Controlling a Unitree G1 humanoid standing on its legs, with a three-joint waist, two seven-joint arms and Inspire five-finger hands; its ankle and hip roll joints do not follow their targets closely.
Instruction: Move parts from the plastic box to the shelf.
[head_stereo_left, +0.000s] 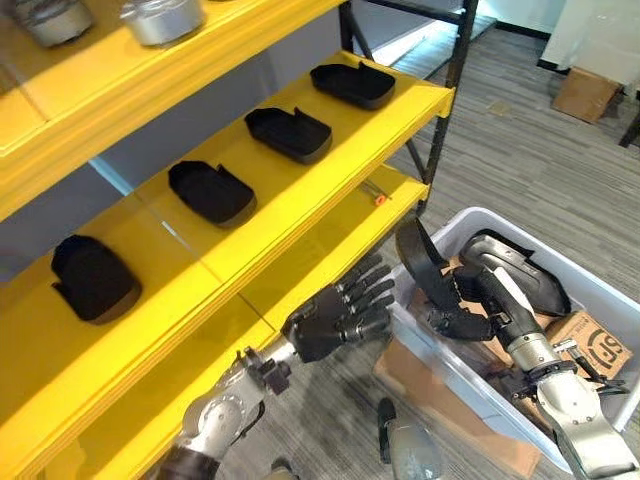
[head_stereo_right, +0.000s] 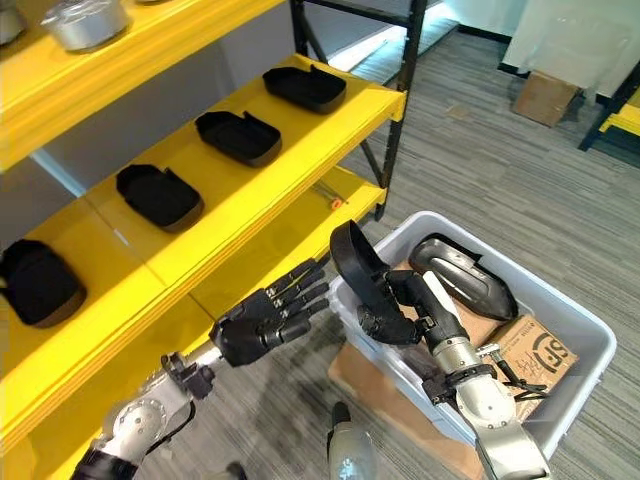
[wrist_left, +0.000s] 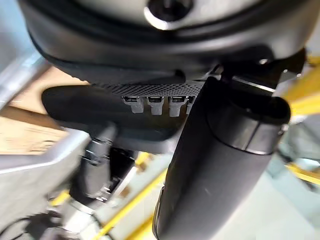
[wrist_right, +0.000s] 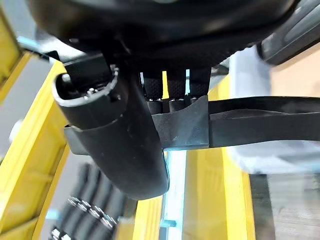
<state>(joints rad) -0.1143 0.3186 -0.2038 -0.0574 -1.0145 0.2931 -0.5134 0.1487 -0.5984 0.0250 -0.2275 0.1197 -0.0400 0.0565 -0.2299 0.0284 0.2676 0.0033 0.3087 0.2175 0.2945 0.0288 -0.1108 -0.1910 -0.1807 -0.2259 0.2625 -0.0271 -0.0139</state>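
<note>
While lifted above the plastic box (head_stereo_right: 580, 330), a black part (head_stereo_right: 352, 262) sits clasped in the right hand (head_stereo_right: 405, 305).

head eyes: look down, share shelf (head_stereo_left: 300, 190) | wrists: close behind hands

Left arm enters from the lower left, forearm angled up and to the right. Left hand (head_stereo_left: 335, 318) is held palm down, fingers (head_stereo_right: 300, 285) straight and slightly spread, pointing right toward the other hand; nothing in it. Right arm enters from the lower right, forearm rising up and to the left. Right hand (head_stereo_right: 400, 305) has fingers and thumb curled in a clamped pinch.
</note>
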